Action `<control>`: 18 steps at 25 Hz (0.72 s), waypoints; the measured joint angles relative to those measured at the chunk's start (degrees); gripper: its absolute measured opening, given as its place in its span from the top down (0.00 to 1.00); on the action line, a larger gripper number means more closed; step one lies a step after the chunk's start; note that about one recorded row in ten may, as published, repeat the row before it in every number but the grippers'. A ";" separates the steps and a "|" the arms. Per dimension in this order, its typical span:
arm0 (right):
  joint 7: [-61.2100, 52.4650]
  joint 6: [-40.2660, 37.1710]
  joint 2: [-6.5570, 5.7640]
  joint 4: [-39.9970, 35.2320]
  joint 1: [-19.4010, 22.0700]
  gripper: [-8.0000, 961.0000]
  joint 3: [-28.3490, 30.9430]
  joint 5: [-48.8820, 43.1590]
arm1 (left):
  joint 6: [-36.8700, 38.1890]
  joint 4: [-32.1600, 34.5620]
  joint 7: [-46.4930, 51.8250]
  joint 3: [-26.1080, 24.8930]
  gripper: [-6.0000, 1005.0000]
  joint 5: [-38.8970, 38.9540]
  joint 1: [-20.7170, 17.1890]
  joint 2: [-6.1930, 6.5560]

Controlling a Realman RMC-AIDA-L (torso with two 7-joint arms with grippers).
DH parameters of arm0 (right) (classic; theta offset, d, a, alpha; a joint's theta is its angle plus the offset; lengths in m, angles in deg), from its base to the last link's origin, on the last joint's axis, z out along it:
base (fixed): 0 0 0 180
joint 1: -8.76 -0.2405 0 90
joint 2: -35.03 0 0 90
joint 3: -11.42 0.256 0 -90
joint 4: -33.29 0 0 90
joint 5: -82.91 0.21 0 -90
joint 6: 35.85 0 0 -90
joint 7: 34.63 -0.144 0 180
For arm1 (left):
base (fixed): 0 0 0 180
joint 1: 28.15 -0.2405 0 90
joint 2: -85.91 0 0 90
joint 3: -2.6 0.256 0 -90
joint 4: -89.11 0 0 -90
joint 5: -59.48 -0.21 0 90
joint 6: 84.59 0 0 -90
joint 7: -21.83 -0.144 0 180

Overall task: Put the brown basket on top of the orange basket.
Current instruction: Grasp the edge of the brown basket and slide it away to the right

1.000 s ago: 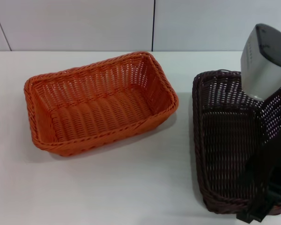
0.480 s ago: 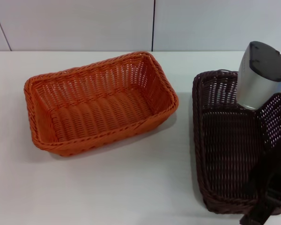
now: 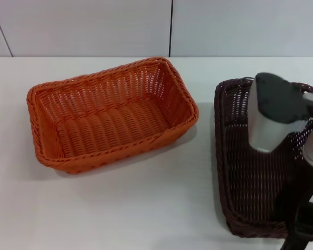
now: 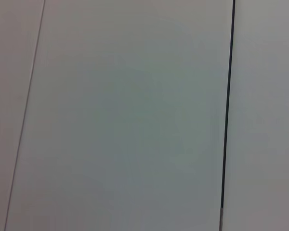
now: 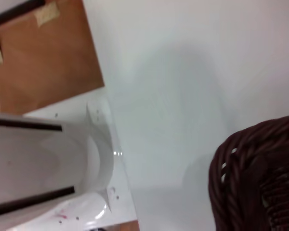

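counter (image 3: 146, 208): white, plain, matte; carries both baskets
orange basket (image 3: 112, 114): on the counter's left half, upright, set at a slight angle, nothing inside
brown basket (image 3: 250, 161): on the counter at right, upright, well apart from the orange one, right part hidden by the arm
right arm (image 3: 276, 112): over the brown basket, grey-white housing above its interior
right claw: can't tell whether it is open or closed, or whether it grips anything
left arm: out of head view
room: pale wall panels (image 3: 94, 26) behind the counter, dark vertical seam (image 3: 171, 28)

small white label with dark print on the right claw, too small to read for certain; no other labels, brands or numbers in view
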State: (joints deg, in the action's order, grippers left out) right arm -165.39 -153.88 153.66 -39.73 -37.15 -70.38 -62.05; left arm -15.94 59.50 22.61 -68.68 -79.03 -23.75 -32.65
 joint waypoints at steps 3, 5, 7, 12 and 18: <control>0.95 0.92 0.02 -0.06 0.21 0.27 -3.11 -0.33 | -0.01 0.03 0.00 -0.03 0.16 0.00 0.00 0.00; 1.06 1.35 0.03 -0.05 0.25 0.28 -3.56 -0.61 | -0.01 0.03 0.00 -0.03 0.16 0.00 0.00 0.00; 1.12 2.48 0.07 0.07 0.28 0.29 -4.08 -1.20 | 0.05 0.36 0.00 -0.02 0.16 -0.01 0.06 0.00; 0.99 5.68 0.11 0.22 0.50 0.31 -5.77 -2.21 | 0.08 0.62 0.00 0.00 0.16 -0.01 0.33 0.00; 0.78 6.55 0.13 0.07 0.35 0.33 -6.29 -2.76 | 0.10 1.25 0.00 0.01 0.16 -0.01 1.25 0.03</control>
State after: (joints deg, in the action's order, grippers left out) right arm -164.61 -147.33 153.79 -39.66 -36.81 -76.68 -64.82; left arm -15.84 60.74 22.62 -68.68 -79.04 -22.50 -32.62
